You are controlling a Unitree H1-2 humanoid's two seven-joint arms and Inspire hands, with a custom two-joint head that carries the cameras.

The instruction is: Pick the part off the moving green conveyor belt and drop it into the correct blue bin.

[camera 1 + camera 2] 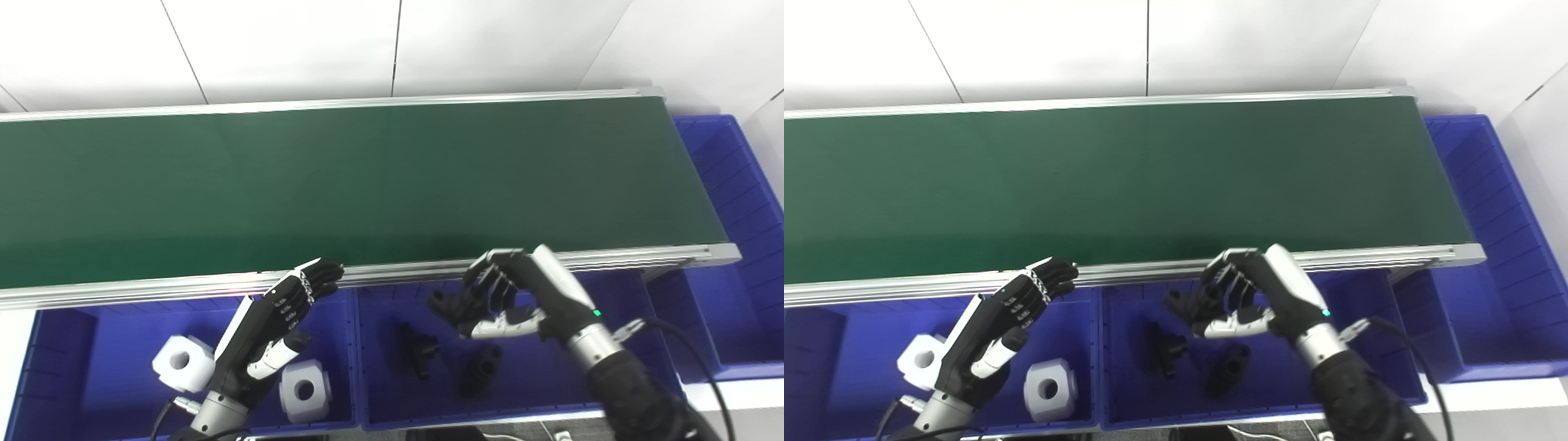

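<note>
The green conveyor belt (367,184) carries no part in either eye view. My right hand (520,294) hangs just in front of the belt's near rail, over the middle blue bin (539,383). Its fingers are curled and shut on a black part (442,305), which sticks out to the left of the fingers. Two more black parts (419,352) (481,367) lie on that bin's floor below. My left hand (275,324) is open with fingers stretched toward the rail, above the left blue bin (92,367).
Two white blocks with round holes (180,362) (305,389) rest in the left bin. A third blue bin (735,184) wraps around the belt's right end. The aluminium rail (612,257) runs between belt and bins.
</note>
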